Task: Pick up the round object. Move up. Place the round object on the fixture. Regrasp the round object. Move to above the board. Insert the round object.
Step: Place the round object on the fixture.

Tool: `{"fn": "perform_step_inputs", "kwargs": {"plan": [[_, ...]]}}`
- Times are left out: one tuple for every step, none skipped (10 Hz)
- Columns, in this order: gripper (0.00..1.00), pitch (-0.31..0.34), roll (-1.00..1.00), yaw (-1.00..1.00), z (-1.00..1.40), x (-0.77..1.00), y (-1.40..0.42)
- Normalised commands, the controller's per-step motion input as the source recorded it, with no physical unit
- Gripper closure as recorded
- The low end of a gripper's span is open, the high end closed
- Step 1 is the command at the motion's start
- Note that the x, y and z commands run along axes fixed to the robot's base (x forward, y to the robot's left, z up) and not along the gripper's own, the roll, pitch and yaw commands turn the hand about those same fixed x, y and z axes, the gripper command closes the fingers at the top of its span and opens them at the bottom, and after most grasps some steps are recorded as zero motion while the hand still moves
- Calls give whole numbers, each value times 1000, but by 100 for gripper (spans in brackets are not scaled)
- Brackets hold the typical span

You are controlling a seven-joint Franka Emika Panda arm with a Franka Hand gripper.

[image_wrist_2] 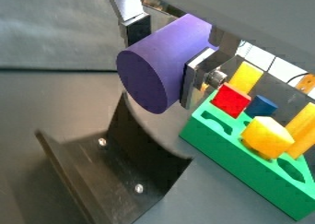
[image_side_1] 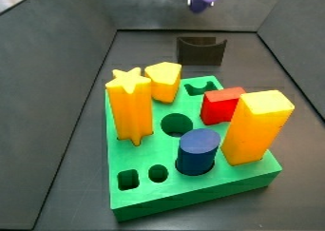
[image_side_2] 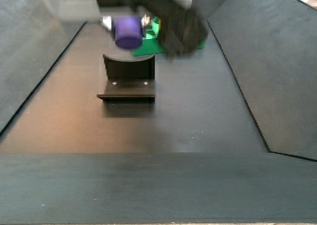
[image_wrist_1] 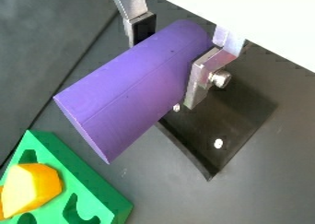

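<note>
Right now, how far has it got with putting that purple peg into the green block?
Pickup looks done: the gripper holds the round object between its fingers, in the air above the fixture. The fixture's notch is empty, so whether the regrasp happened can't be told. Left: reach the board and insert it.

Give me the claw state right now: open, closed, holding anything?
Claw: closed on the round object, held in the air above the fixture.

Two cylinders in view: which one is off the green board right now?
The smooth purple cylinder peg, clamped in the gripper above the dark fixture. The dark blue cylinder stands in the green board.
</note>
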Motion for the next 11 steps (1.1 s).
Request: {"fn": "perform_step_inputs", "kwargs": {"plan": [[100,47,-1000,-159,-1000,130,82],[100,30,-799,-145,-1000,140,90],[100,20,-627,-132,-1000,151,97],[100,16,-454,-117,-1000,159,103],[100,14,-300,-102,-1000,170,105],[100,2,-204,-89,-1000,181,108],[100,-2,-169,-80,-887,163,105],[100,-6,-145,-71,-694,137,83],[100,-10,-95,-60,-576,90,58],[100,-11,-89,-57,-575,79,49],[100,-10,-89,-52,-575,77,48]]}}
